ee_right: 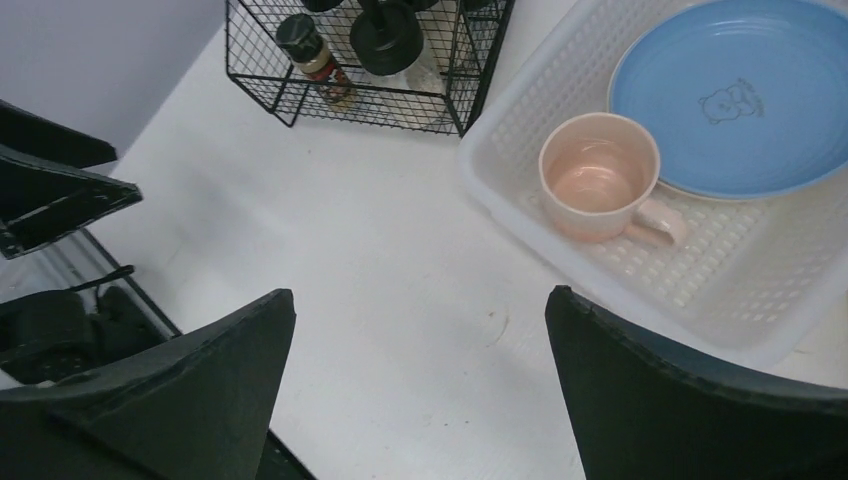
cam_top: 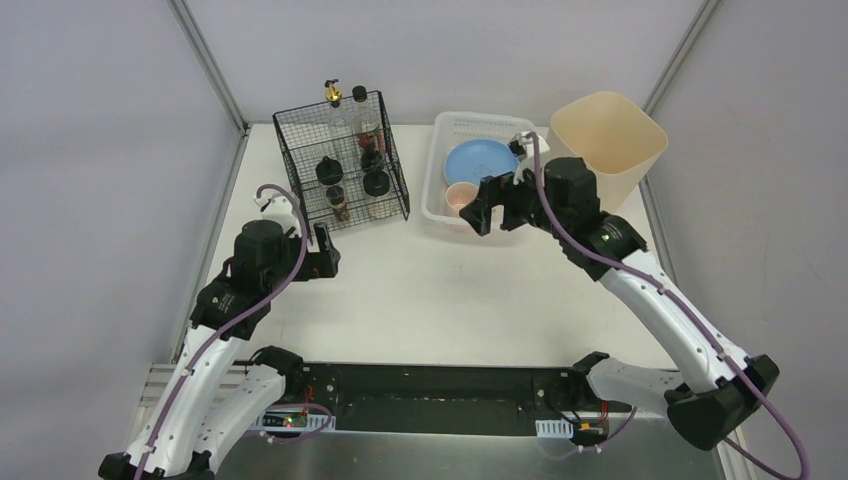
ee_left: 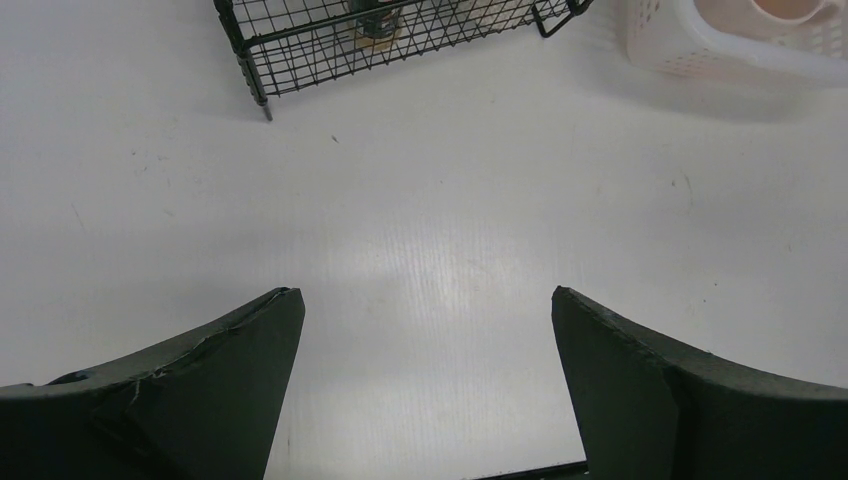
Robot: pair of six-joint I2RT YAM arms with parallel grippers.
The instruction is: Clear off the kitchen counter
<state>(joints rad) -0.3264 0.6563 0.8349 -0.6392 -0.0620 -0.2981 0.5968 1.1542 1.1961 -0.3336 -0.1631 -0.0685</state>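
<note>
Kitchen counter (cam_top: 450,295) beneath left gripper (ee_left: 425,296), right gripper (ee_right: 420,295); both spread wide, holding nothing.

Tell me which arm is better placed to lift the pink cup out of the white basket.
Right. The right gripper, open, hovers at the basket's near edge, the cup just ahead; the left gripper sits across the counter beside the wire rack.

A plate (cam_top: 481,160) and cup (cam_top: 460,196) are held in the basket (cam_top: 478,122); a rack (cam_top: 300,190) is set left of it, a bin (cam_top: 630,150) right.
</note>
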